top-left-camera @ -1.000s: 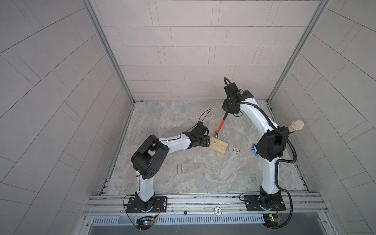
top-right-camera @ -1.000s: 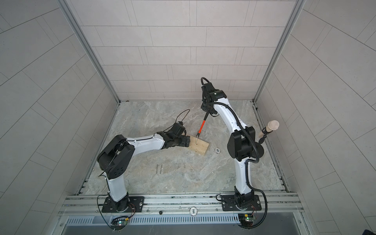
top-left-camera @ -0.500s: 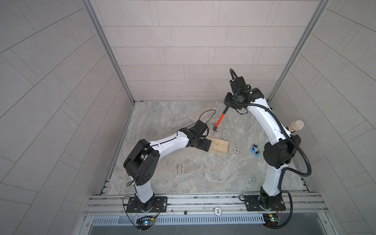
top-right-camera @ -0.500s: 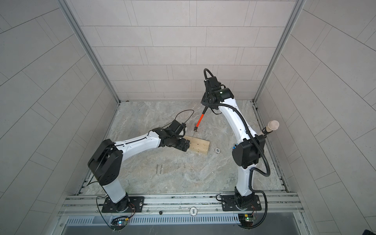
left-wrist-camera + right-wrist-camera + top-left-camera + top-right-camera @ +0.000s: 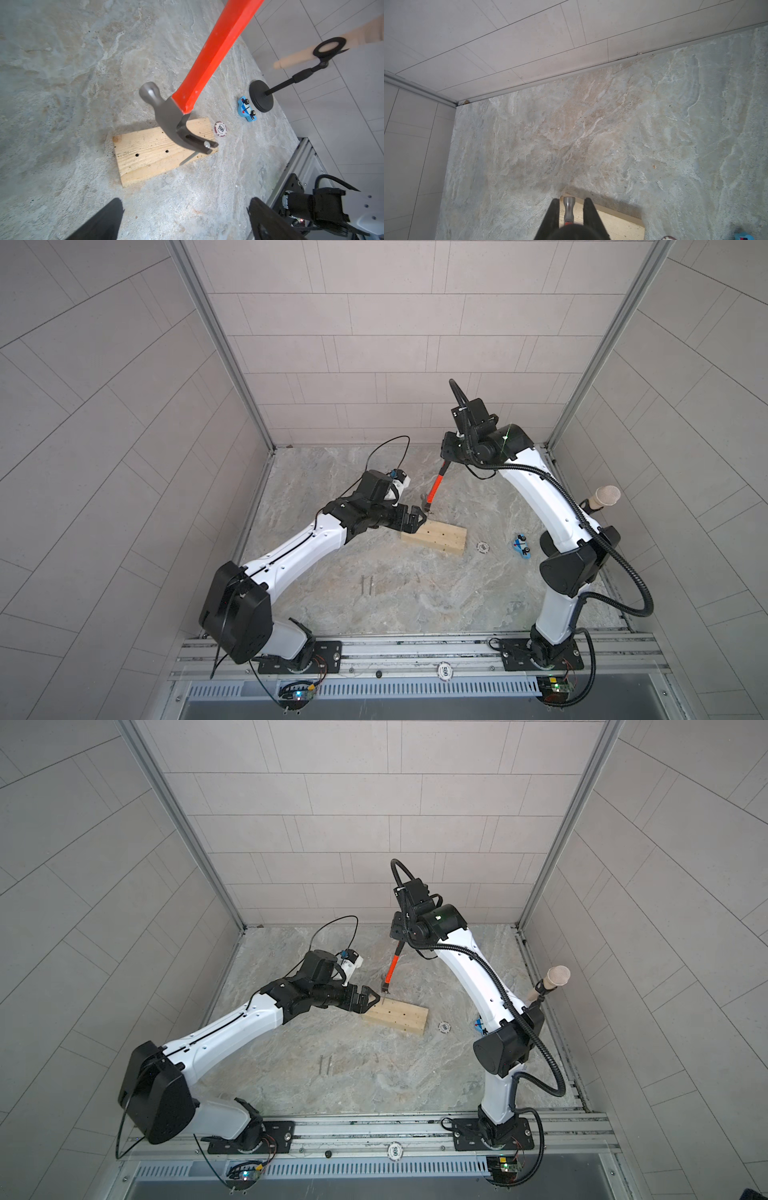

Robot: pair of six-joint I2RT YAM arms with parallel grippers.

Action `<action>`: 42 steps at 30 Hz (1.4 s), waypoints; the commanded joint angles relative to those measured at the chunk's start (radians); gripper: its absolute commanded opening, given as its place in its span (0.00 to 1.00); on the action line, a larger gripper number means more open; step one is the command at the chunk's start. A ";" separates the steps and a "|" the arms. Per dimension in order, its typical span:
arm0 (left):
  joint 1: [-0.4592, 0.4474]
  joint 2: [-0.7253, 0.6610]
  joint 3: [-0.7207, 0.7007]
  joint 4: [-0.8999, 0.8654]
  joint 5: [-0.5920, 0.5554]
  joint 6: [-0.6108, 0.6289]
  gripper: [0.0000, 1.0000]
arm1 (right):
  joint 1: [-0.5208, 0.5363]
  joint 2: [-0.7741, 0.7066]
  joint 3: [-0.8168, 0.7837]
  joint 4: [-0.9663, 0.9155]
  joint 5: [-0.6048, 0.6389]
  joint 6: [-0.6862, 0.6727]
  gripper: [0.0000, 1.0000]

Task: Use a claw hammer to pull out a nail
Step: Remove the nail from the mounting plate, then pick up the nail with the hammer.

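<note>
Right jaws clamped tight on the hammer at its black end. Left jaws spread wide and empty, just beside the wood block (likely there to steady it). Hammer hangs tilted at frame centre in both top views, over the block's left end. It has a steel head and an orange shaft. The nail sits in the forked claw, apparently clear of the wood.

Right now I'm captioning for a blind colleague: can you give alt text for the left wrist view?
A claw hammer with an orange shaft hangs over a wooden block, a nail caught in its forked claw. Past the block sit a poker chip, a blue toy car and a black stand base on the table; the open left gripper frames the foreground.
</note>
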 commanded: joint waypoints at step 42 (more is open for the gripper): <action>0.053 -0.084 -0.146 0.178 0.135 0.054 0.20 | 0.162 0.036 0.195 -0.009 0.095 0.081 0.00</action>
